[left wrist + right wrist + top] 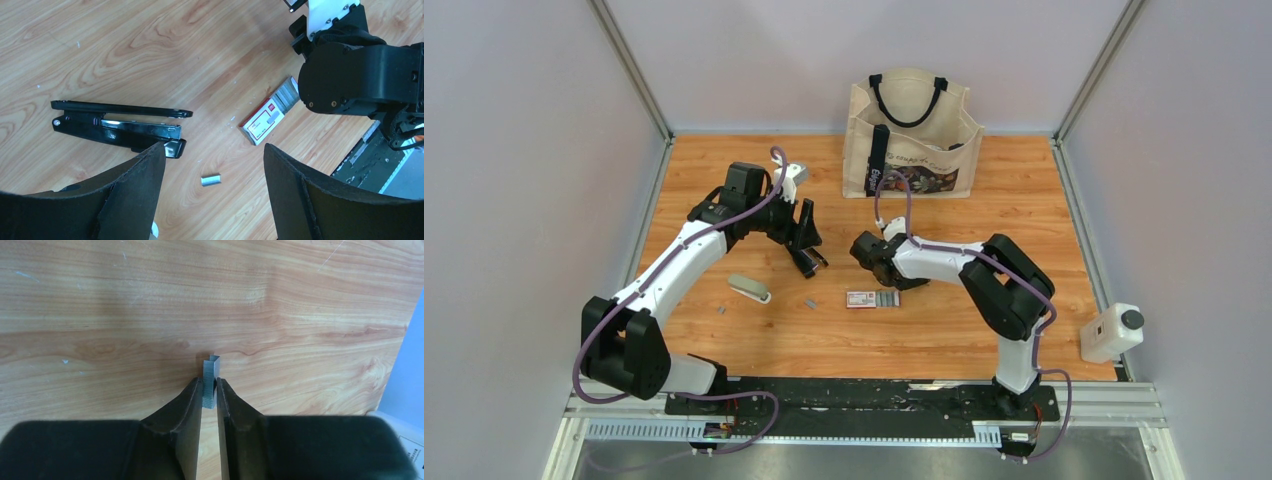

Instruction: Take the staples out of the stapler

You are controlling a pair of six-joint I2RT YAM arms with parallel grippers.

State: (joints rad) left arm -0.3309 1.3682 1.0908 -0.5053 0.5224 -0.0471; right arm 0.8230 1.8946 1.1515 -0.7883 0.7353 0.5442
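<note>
Right pincer is pinching the staples, jaws pressed almost together with only the strip between them. Staples are sitting upright in that grip, lower part hidden between the fingertips, upper end poking out toward the worktop; cannot tell if the end is touching the wood. Left pincer is spread wide and gripping nothing, hovering over the black stapler, which is lying opened out on the worktop with top arm swung away from the magazine. Step in hand is probably setting the strip down. Doing it well likely means holding light, even pressure so the joined staples are not snapping apart, lowering until the strip is meeting the wood, then opening slowly so it is tipping flat rather than flicking away, and placing it away from the stapler, near the staple box. Strip is looking tiny, short, silvery-grey, finely ribbed along its side and U-shaped at the open end, far smaller than the stapler. A loose staple piece of similar look is lying on the worktop between stapler and box, so worth not mixing them up.
</note>
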